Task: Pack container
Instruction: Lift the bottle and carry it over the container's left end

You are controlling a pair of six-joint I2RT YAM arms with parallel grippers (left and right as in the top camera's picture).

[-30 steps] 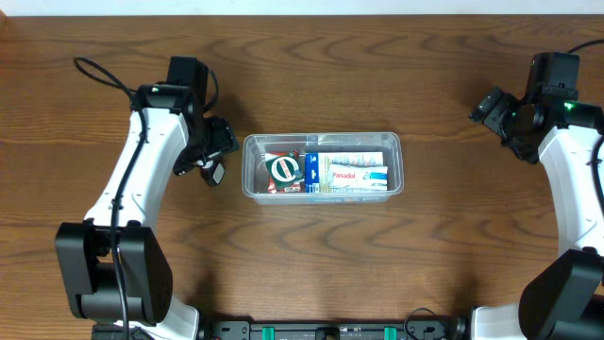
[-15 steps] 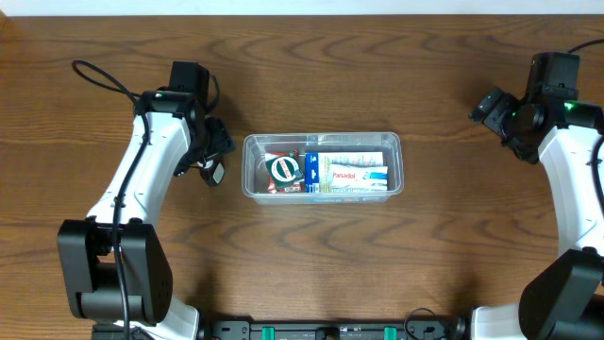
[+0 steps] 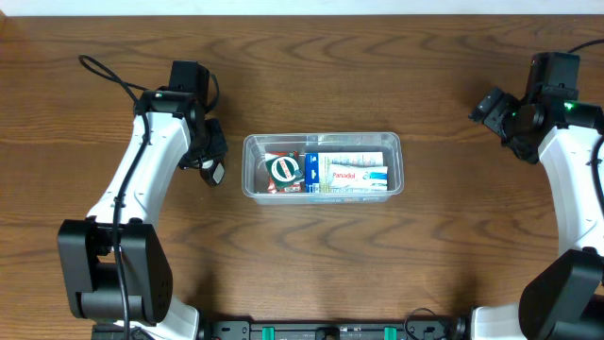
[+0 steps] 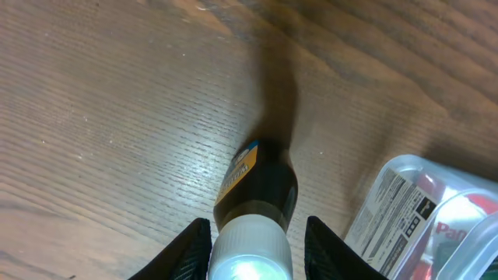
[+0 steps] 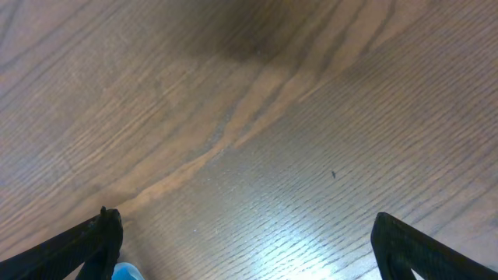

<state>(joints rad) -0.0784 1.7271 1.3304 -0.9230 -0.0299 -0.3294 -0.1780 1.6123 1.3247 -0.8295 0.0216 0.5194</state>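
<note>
The container, a clear rectangular tub, stands at the table's middle and holds a round green-and-white item and a blue-and-white Panadol box. Its corner shows at the lower right of the left wrist view. A small dark brown bottle with a white cap and a yellow label stands on the wood just left of the tub. My left gripper is closing around its cap end, a finger on each side. Far to the right my right gripper stands wide open over bare wood.
A black cable loops behind the left arm. A small blue patch shows at the lower left edge of the right wrist view. The table's back edge meets a white wall.
The left gripper's fingers have closed in on the bottle, and the wrist shifted slightly. The right arm, the tub and its contents have not moved.
</note>
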